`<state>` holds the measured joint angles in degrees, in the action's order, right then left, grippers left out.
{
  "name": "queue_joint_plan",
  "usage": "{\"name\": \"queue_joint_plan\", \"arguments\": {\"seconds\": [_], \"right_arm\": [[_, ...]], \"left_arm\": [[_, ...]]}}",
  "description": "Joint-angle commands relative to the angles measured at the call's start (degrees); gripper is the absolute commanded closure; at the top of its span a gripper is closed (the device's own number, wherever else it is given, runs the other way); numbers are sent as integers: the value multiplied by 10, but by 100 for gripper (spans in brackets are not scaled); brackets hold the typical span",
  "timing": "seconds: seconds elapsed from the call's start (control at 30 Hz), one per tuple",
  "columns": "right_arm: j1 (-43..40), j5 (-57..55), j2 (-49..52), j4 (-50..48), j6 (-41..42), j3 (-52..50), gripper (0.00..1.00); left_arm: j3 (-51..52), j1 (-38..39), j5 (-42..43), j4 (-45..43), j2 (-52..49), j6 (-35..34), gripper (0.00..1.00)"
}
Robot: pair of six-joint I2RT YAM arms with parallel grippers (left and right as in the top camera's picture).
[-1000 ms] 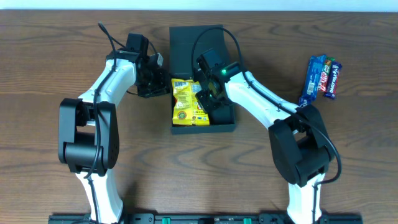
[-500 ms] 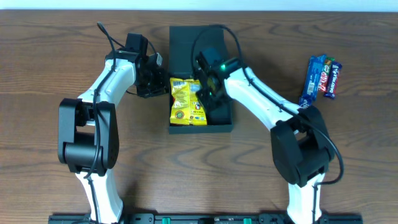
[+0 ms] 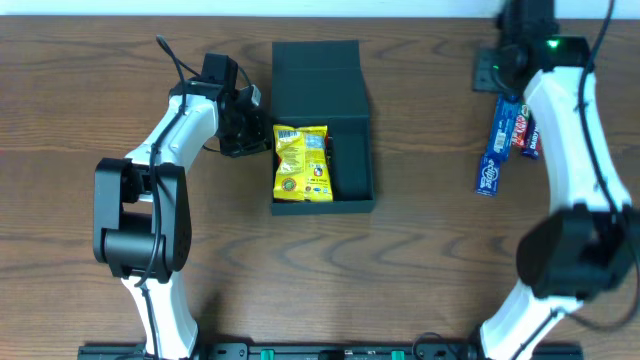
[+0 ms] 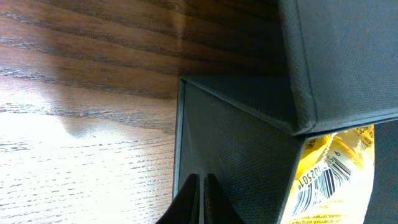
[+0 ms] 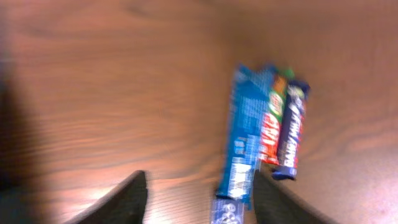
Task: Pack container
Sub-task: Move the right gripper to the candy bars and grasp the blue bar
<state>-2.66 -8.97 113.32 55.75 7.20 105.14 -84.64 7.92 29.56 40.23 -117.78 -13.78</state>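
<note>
Though clenched tight on nothing, sits with tips together at the outer left wall of the container (image 3: 322, 206): thus the left gripper (image 4: 200, 183), too close in the wrist view to say whether touching. Shows the right gripper (image 5: 200, 177) released, fingers spread wide, grasping nothing, hovering over the candy bars at the far right of the table (image 3: 80, 120).

Places the container, dark teal, mid-table, with its lid (image 3: 315, 75) folded back toward the far edge and the box left open. Holds one yellow snack packet (image 3: 302, 162) along the left side. Too dark on the right side to say whether anything else lies inside.

Judged as partly done: one packet in, the bars not yet packed, lid not yet closed.

Counted:
- one container, with one lid
- one yellow snack packet
- four candy bars: two blue bars (image 5: 242, 149), a red bar (image 5: 273, 124) and a dark purple bar (image 5: 289, 134)

Lying side by side, pressed together, well apart from the container.
</note>
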Motion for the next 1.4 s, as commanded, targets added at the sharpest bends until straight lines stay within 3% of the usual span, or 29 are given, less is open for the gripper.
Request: {"name": "queue_joint_plan", "arguments": {"seconds": [0.0,0.13,0.6,1.37], "right_arm": [[-12,1,66,-1,27,-12,32],[-19,-22,114,-15,61,-12,24],[-77,-2,132,-44,89,-12,30],[-78,45,182,-31,86,-12,32]], "left_arm": [[-6,0,1,1,-9,-6,94],[-6,0,1,3,-9,-6,94],[-6,0,1,4,-9,-6,94],[-6,0,3,5,-9,-6,94]]}}
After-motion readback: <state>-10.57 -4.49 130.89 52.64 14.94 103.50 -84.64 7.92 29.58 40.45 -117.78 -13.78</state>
